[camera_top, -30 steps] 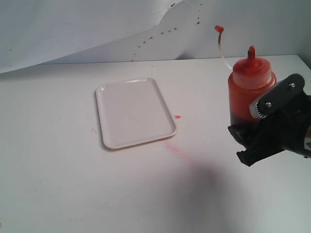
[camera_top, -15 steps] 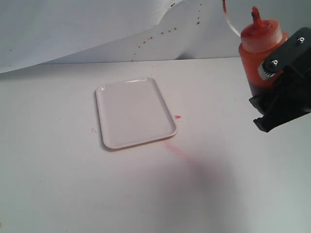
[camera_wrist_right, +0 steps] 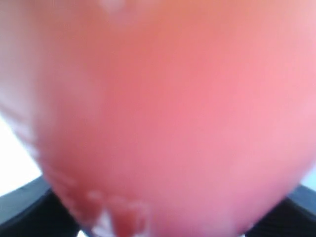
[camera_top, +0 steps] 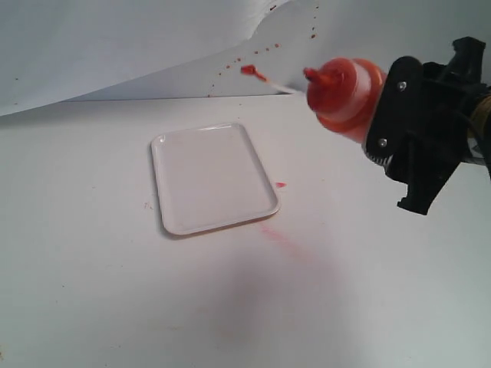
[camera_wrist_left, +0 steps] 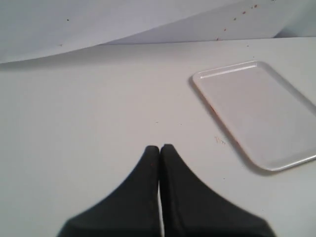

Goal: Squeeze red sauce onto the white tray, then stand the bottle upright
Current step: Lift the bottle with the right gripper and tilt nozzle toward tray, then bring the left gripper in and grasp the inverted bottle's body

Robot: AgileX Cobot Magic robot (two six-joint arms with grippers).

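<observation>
The translucent red bottle (camera_top: 347,96) hangs in the air at the upper right, tipped over with its red nozzle pointing left toward the white tray (camera_top: 211,178). Its thin tethered cap (camera_top: 248,70) sticks out leftward. My right gripper (camera_top: 399,126) is shut on the bottle's body, which fills the right wrist view as a red blur (camera_wrist_right: 168,113). The tray lies flat on the table, and I see no glossy red sauce on it. My left gripper (camera_wrist_left: 160,147) is shut on nothing, well above the table, apart from the tray (camera_wrist_left: 256,108).
A small red spot (camera_top: 281,185) and a faint pink smear (camera_top: 280,236) mark the white table beside the tray's right corner. A white backdrop sheet (camera_top: 123,46) with red specks rises behind the table.
The right gripper has lifted the bottle from upright at the right edge, then tipped it so the nozzle points left and moved it closer to the tray. Tray unchanged; left gripper, still shut, has moved down and sideways and turned.
</observation>
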